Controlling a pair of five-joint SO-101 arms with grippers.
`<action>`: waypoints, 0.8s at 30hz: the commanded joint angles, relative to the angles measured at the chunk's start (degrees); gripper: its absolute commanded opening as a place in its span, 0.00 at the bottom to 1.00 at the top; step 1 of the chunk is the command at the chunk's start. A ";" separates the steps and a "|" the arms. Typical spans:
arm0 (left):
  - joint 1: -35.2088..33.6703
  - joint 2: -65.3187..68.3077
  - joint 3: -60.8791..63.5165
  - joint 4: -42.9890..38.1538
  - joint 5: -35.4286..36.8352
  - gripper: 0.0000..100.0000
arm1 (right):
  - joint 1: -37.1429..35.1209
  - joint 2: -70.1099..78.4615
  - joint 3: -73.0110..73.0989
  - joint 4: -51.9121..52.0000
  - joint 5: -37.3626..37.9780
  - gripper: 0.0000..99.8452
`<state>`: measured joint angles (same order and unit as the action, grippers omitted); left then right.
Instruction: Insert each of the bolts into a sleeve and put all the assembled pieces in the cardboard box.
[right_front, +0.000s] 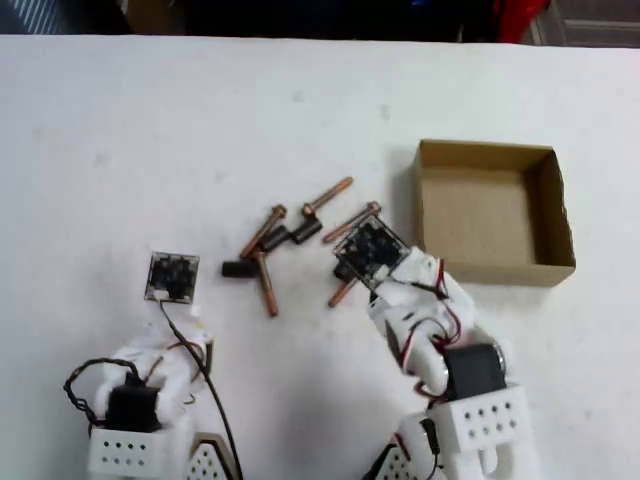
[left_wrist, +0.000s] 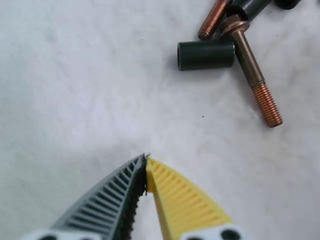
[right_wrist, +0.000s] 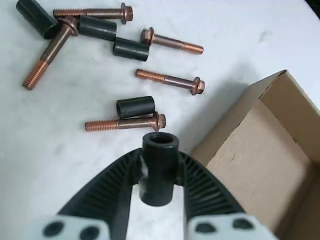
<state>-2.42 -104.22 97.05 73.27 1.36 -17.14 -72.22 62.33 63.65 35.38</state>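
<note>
— What has the right claw (right_wrist: 159, 162) got?
— It's clamped on a black cylindrical sleeve (right_wrist: 160, 190), near a corner of the open brown cardboard box (right_wrist: 260, 150).
— And the left claw (left_wrist: 146, 167)?
— Tips pressed together, holding nothing, over the white counter (left_wrist: 75, 75). Loose on it lie copper-coloured threaded bolts (right_wrist: 170, 80) and other black sleeves (right_wrist: 135, 106), beside the box.
</note>
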 joint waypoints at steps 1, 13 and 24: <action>0.40 -0.31 0.00 0.26 -0.26 0.02 | -0.13 -4.09 1.05 -3.12 -3.16 0.02; 0.40 -0.31 0.00 0.26 -0.26 0.02 | -0.22 -5.49 1.85 -7.96 -16.26 0.02; 0.57 -0.31 0.00 0.26 0.00 0.02 | -5.05 -5.49 -5.10 -6.99 -17.58 0.02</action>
<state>-2.42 -104.22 97.05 73.27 1.36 -20.57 -76.70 62.07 57.14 18.33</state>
